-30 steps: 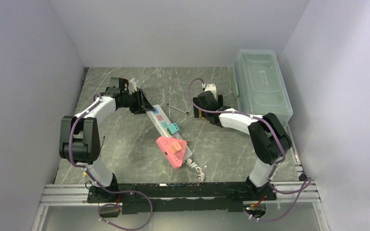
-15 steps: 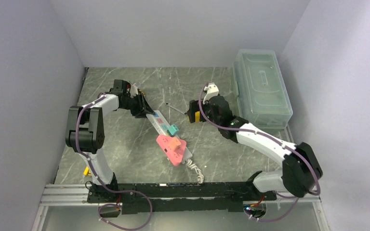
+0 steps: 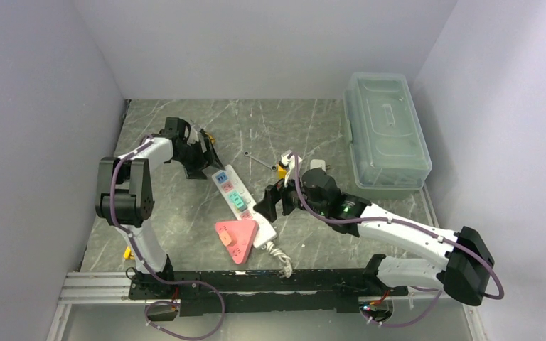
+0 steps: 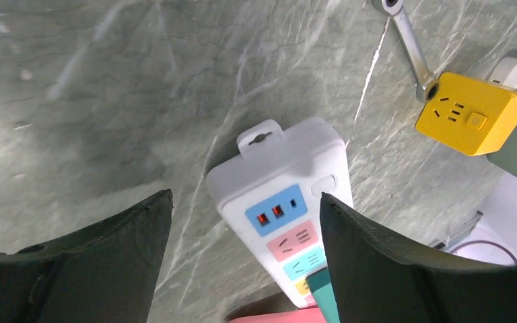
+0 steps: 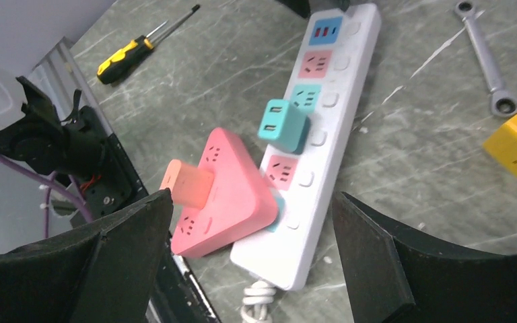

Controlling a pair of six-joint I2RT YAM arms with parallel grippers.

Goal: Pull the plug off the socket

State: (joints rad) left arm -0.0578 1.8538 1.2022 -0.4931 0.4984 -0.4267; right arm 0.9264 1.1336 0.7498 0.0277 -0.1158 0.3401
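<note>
With the jaws of the left gripper (image 4: 246, 202) and the right gripper (image 5: 252, 198) apart and empty, and the socket (image 3: 231, 186) lying mid-frame in the top view, best brace its far end and draw the teal plug (image 5: 283, 126) straight out, a plug shown whole in the right wrist view and the top view and merely clipped at the left wrist view's bottom edge.

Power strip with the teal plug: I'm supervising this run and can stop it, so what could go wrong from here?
1. The left gripper is open around the power strip's far end, not clamping it, so a pull may lift or drag the whole strip.
2. The teal plug sits right beside the pink triangular adapter; the wide-open right gripper could catch both, or grab the adapter instead.
</note>
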